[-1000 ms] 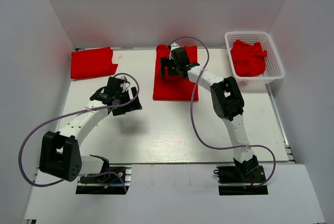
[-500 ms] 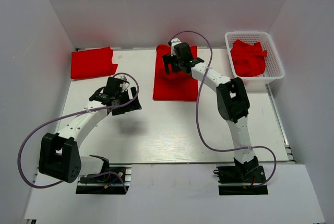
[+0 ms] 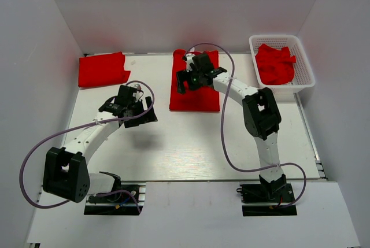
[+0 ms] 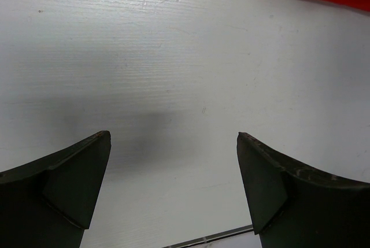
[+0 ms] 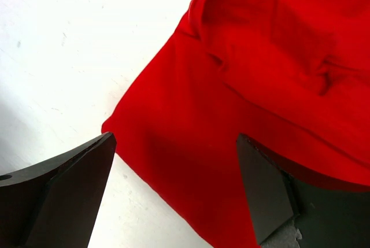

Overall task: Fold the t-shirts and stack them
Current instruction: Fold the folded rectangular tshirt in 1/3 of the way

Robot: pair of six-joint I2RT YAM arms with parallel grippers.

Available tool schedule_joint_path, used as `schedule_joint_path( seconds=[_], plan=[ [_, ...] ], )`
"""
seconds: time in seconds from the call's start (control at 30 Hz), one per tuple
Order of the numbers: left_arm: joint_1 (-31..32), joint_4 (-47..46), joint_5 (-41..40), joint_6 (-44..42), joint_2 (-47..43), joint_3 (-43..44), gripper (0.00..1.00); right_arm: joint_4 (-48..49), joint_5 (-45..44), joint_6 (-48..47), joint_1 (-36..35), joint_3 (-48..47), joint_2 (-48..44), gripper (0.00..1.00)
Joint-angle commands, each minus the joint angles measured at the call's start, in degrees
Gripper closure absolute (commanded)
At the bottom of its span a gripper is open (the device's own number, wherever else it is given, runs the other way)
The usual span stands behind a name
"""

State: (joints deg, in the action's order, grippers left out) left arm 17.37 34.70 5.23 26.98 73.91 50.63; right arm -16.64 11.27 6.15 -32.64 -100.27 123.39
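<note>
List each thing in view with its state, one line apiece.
Left gripper: open, empty, over the table.
Right gripper: open, empty, over the centre shirt's edge.
Centre shirt: flat, folded into a long rectangle, slightly wrinkled.
Left shirt: folded, flat at the far left corner.
Basket: upright, holding shirts.
Basket shirts: crumpled, unfolded.

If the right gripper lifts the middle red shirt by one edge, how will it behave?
Likely floppy: the shirt shows soft creases and lies flat, so it should droop and unfold. Probably light; pushing would likely bunch it.
</note>
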Motion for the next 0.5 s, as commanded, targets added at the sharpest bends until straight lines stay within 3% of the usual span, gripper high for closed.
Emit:
schedule_joint_path(
  seconds=[0.0,0.47],
  plan=[
    [0.0,-0.6,0.8,-0.5,-1.1,1.1,0.00,1.3,2.0,1.3,0.1,0.3,2.2,0.10],
    [0.0,0.5,0.3,-1.7,2.3,3.5,0.00,10.3,-6.1,5.4,0.6,-6.2,9.5,0.10]
  ],
)
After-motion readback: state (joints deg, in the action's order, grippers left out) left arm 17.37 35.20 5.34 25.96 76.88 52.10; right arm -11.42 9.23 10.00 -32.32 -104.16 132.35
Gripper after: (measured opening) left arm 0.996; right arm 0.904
